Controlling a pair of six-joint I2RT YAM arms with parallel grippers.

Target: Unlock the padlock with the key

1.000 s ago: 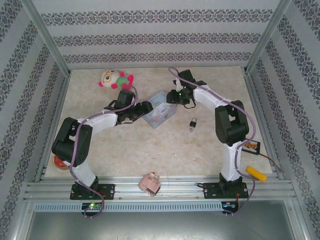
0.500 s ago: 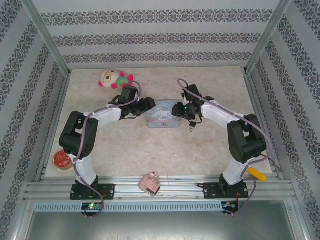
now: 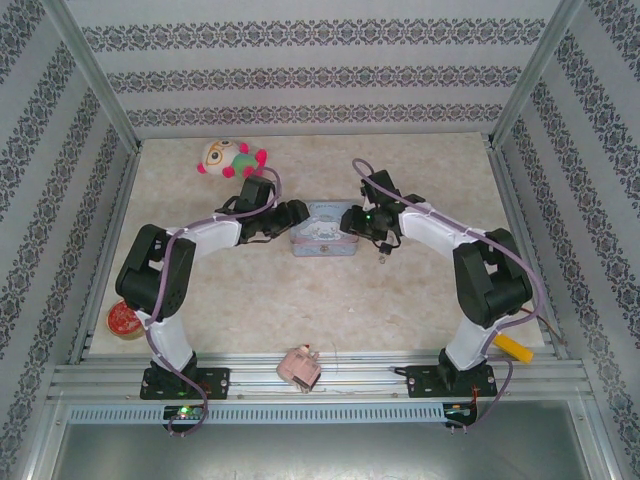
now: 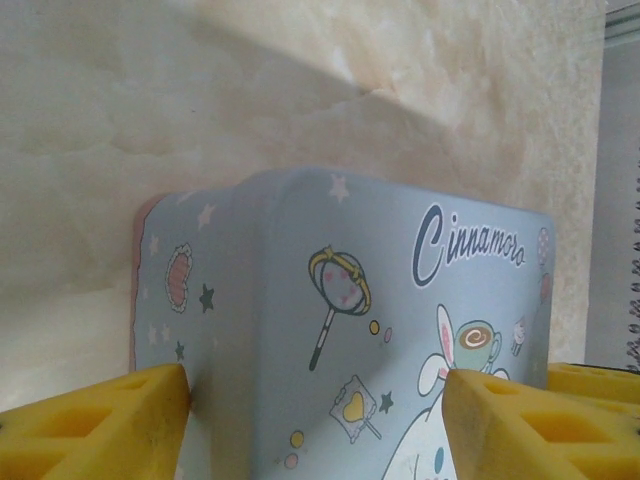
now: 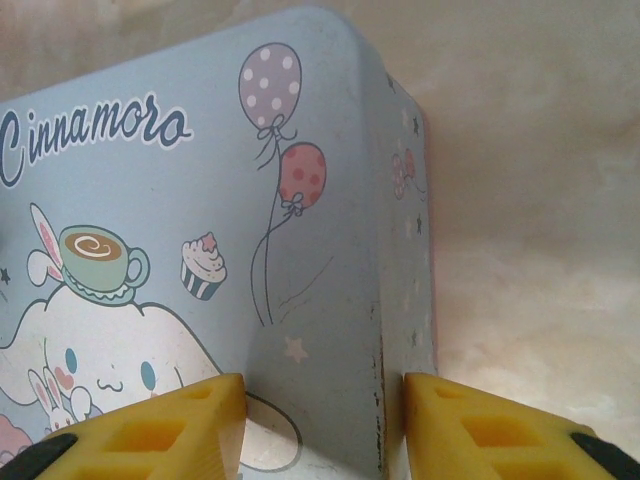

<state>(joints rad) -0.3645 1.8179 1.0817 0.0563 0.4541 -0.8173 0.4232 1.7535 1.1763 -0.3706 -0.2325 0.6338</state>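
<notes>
The pale blue cartoon tin point(image 3: 322, 232) lies flat mid-table with its lid closed. My left gripper point(image 3: 297, 215) is at its left end and my right gripper point(image 3: 347, 220) at its right end. In the left wrist view the left gripper point(image 4: 315, 385) stands open: one yellow finger point(image 4: 150, 410) is against the tin's point(image 4: 400, 300) end wall, the other over the lid. The right gripper point(image 5: 325, 390) likewise straddles the tin's point(image 5: 150, 200) right edge, open. The small dark padlock point(image 3: 381, 258) lies on the table just beneath my right forearm. The key is hidden.
A plush toy point(image 3: 232, 157) lies at the back left. A pink blocky object point(image 3: 300, 366) rests on the front rail. A red round disc point(image 3: 124, 320) is beside the left base and a yellow block point(image 3: 518, 347) at the front right. Patterned walls enclose the table.
A second ago the tin sat turned at an angle; it now lies square. The right arm has swung toward the front, and the right forearm now reaches over the padlock.
</notes>
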